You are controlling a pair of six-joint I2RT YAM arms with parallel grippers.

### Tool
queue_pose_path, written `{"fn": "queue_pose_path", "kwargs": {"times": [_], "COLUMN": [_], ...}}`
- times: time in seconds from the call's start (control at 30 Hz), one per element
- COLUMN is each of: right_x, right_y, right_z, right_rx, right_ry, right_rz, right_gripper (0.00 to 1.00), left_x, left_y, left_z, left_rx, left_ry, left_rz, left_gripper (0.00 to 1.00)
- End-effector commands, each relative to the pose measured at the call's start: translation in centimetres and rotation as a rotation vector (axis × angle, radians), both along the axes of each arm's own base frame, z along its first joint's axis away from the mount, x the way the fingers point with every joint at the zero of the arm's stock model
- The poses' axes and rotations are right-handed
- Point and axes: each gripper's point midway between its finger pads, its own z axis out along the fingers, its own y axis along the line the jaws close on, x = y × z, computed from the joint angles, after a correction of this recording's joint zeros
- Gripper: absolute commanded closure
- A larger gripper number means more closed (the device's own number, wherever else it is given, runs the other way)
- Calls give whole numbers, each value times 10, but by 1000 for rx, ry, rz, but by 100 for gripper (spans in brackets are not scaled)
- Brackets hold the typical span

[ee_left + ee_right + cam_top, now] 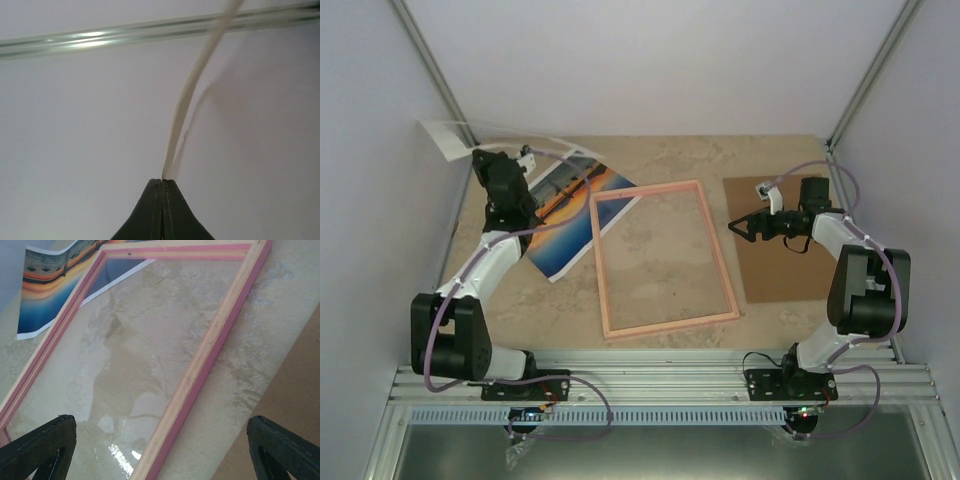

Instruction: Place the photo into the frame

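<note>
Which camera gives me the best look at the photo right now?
Top external: the photo shows nearly whole, lying on the table while the left end effector holds up a thin white sheet. Left wrist sees only that sheet's pinched edge; right wrist catches one part of the photo beyond the frame.

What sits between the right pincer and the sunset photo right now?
The thin pink rectangular picture frame, flat on the table, separates the right pincer from the sunset paper photo; the top view shows it.

In the overhead view the black-and-white left arm covers part of the white-bordered sunset paper photo, and the thin pink rectangular frame hides a strip of one corner. The left wrist camera shows a thin white sheet only edge-on, running off the top. The right wrist view crops the frame's near corners and most of the brown cardboard sheet.
</note>
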Motion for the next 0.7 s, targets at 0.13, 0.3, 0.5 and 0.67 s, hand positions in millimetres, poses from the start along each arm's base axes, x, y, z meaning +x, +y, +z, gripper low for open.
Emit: {"fn": "queue_pose_path", "kwargs": {"times": [0.13,0.3,0.5,0.67], "right_x": [0,11,18,2], "right_y": [8,8,0,10], "right_z": [39,91,190,272], "right_rx": [61,12,-169,-259], "right_ry": [-111,-278,-571,-767], "right_rz": [70,134,187,193], "right_gripper": [7,7,6,4], "left_x": [13,15,4,0], "left_y": [-8,-57,-130,-171], "left_z": [85,70,56,55], "left_rx": [-79,-408,-649,-802], "left_ry": [-90,-20,57,94], "left_rz": [-30,-151,-324,-392], "left_gripper": [100,100,100,100]}}
